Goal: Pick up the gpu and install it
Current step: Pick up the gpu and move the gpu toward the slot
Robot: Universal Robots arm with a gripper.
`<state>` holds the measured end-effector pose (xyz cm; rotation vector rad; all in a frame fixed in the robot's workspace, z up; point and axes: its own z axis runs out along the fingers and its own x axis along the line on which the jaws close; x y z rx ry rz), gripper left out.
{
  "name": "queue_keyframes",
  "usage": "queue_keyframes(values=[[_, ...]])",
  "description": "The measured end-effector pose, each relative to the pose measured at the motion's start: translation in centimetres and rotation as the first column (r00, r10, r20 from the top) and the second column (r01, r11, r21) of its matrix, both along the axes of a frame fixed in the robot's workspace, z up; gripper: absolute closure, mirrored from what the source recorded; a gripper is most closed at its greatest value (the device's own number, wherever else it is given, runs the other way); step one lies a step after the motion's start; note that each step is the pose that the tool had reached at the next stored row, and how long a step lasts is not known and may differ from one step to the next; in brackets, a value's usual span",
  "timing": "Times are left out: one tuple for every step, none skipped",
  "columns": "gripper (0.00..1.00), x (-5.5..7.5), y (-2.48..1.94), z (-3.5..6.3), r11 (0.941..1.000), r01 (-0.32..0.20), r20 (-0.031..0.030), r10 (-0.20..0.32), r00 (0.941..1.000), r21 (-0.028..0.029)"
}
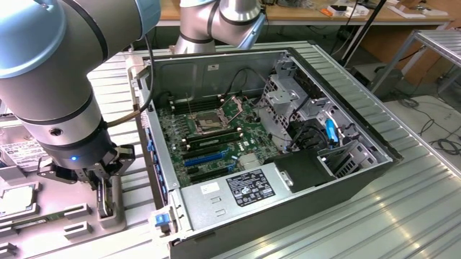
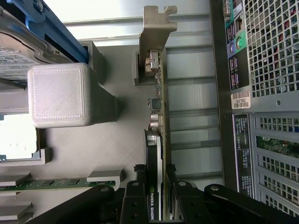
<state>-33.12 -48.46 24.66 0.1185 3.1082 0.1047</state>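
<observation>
A ribbed metal table fills a workshop, with a wooden bench behind it and cables on the floor. A large grey robot arm reaches down at the exterior view's left, beside an open computer case lying on its side with its motherboard exposed. Next to the case is a grey parts tray. The gpu stands on edge in the tray's slot. The gripper straddles the card and is clamped on it.
</observation>
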Motion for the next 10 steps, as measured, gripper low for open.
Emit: queue_keyframes(values=[[0.73,0.0,0.0,0.0,1.0,0.0,0.0,0.0,1.0,0.0],[0.73,0.0,0.0,0.0,1.0,0.0,0.0,0.0,1.0,0.0],[0.73,0.0,0.0,0.0,1.0,0.0,0.0,0.0,1.0,0.0],[0.73,0.0,0.0,0.0,1.0,0.0,0.0,0.0,1.0,0.0],[0.73,0.0,0.0,0.0,1.0,0.0,0.0,0.0,1.0,0.0],[0.73,0.0,0.0,0.0,1.0,0.0,0.0,0.0,1.0,0.0],[0.73,0.0,0.0,0.0,1.0,0.0,0.0,0.0,1.0,0.0],[0.73,0.0,0.0,0.0,1.0,0.0,0.0,0.0,1.0,0.0],[0.73,0.0,0.0,0.0,1.0,0.0,0.0,0.0,1.0,0.0],[0.73,0.0,0.0,0.0,1.0,0.0,0.0,0.0,1.0,0.0]])
